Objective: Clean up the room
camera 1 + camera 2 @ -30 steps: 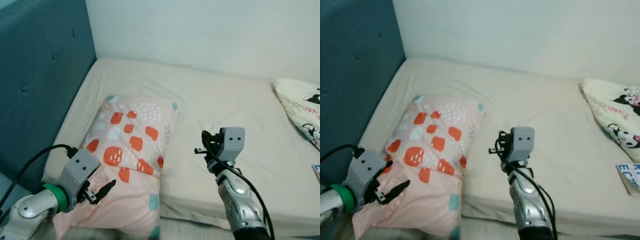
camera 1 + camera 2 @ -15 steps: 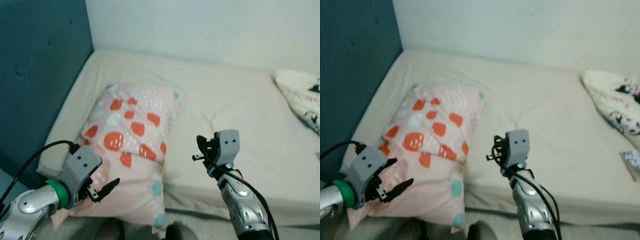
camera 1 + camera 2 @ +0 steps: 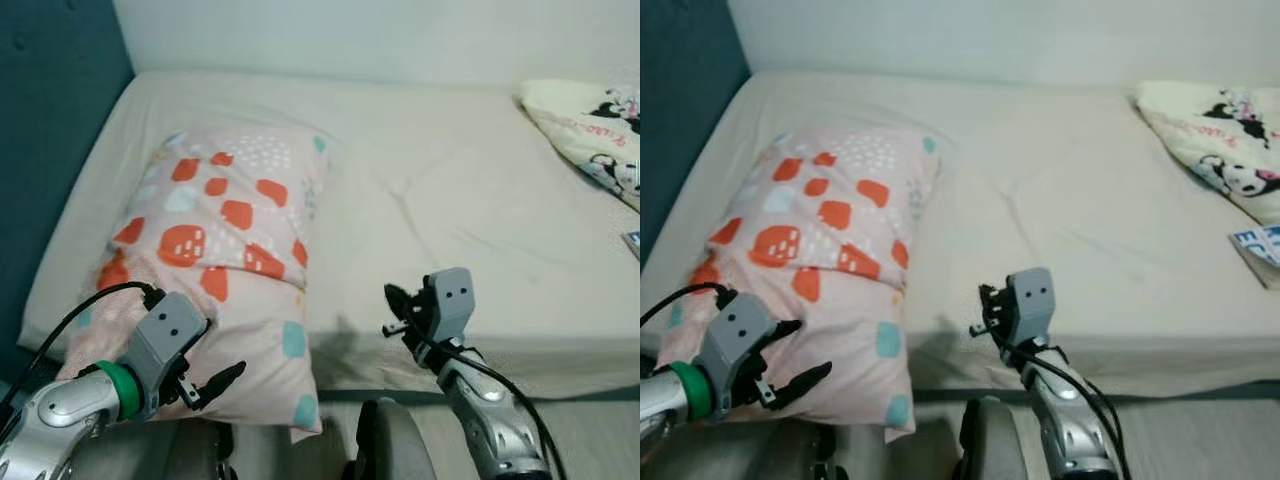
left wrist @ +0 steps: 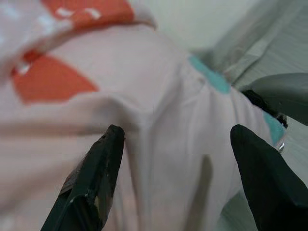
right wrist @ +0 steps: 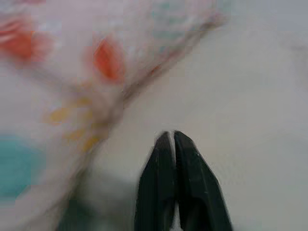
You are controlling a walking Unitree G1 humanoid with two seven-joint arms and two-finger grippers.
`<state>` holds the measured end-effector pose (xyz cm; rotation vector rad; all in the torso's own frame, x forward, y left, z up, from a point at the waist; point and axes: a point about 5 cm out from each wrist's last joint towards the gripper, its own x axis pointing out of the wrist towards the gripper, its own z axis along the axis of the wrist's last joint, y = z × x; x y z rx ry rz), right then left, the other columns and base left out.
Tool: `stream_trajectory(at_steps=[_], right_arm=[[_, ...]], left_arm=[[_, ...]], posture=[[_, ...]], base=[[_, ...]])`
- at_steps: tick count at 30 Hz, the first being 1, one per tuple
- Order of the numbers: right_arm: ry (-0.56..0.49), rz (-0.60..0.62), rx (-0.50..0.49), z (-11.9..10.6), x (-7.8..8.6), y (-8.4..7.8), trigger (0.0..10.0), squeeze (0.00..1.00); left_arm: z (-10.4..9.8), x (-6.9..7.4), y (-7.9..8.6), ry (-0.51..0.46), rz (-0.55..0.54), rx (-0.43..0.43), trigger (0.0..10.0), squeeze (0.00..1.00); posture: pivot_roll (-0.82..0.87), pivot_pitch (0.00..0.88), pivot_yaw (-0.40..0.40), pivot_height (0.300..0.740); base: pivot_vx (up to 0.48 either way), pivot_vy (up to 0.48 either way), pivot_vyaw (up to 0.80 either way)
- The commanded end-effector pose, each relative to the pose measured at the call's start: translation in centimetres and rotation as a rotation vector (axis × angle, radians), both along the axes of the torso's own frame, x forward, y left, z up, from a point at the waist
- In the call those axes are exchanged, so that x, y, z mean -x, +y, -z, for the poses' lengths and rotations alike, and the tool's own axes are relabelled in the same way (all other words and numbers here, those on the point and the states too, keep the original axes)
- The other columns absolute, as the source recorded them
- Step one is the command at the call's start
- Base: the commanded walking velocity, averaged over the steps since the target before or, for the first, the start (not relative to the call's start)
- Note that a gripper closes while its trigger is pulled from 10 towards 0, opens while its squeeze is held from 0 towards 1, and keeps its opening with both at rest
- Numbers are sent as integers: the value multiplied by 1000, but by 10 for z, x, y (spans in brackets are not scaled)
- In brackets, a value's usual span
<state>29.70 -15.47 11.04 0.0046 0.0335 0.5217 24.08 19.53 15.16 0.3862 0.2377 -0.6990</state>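
A pink pillow (image 3: 215, 215) with orange and teal patches lies on the left part of the cream mattress (image 3: 450, 180), its near end hanging over the bed's front edge. My left gripper (image 3: 800, 352) is open at that near lower corner, and the pillow cloth (image 4: 159, 120) lies between its spread fingers (image 4: 103, 163). It grips nothing. My right gripper (image 3: 390, 310) is shut and empty, just above the bed's front edge, pointing left toward the pillow (image 5: 96, 67).
A teal headboard (image 3: 50, 100) rises on the left. A cream blanket with a cartoon print (image 3: 590, 130) lies at the bed's far right, and a book (image 3: 1260, 245) sits near the right edge. A grey rounded object (image 3: 390, 450) sits low between my arms.
The whole view has shifted, with the headboard sliding off to the left and the bed's front edge higher in frame. Both grippers sit nearer that edge. The left stays open, the right shut.
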Motion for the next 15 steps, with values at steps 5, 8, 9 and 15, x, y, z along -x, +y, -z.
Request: stream_trajectory(at_steps=[5, 8, 9, 15], right_arm=[[104, -562, -55, -22, 40, 20, 10000, 0], [152, -744, 6, -22, 52, 25, 10000, 0], [156, -775, 28, -21, 53, 27, 10000, 0], [122, -847, 1, -29, 45, 52, 10000, 0]], left_arm=[[-42, 32, -4, 47, 274, 96, 10000, 0], [-37, 70, -11, 218, 468, 85, 10000, 0], [-30, 80, -10, 270, 501, 49, 10000, 0], [-14, 102, 1, 383, 550, -47, 10000, 0]], posture=[[61, 148, -5, 573], [65, 154, -4, 573], [65, 154, -4, 573], [69, 166, -2, 573]], base=[[0, 0, 0], [0, 0, 0], [0, 0, 0], [0, 0, 0]])
